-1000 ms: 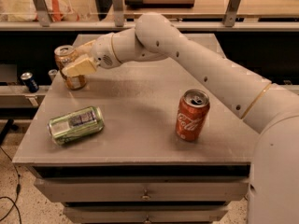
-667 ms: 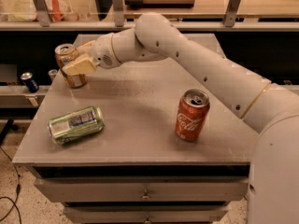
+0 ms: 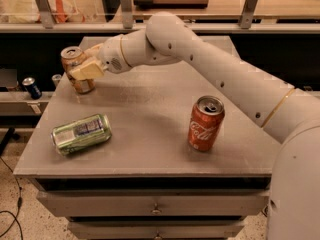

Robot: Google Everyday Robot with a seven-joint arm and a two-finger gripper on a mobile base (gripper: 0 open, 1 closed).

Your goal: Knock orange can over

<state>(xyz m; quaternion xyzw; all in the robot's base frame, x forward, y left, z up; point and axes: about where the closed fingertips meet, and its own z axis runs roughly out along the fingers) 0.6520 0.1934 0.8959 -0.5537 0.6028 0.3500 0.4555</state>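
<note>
The orange can (image 3: 75, 64) stands near the far left corner of the grey table (image 3: 150, 109). It leans slightly, with its silver top towards the left. My gripper (image 3: 88, 67) is at the can's right side and touches it at mid height. The arm reaches in from the right across the table. The gripper hides part of the can's right side.
A green can (image 3: 81, 133) lies on its side at the front left of the table. A red Coca-Cola can (image 3: 205, 123) stands upright at the middle right. A small dark can (image 3: 32, 87) stands on a lower shelf beyond the table's left edge. A railing runs behind the table.
</note>
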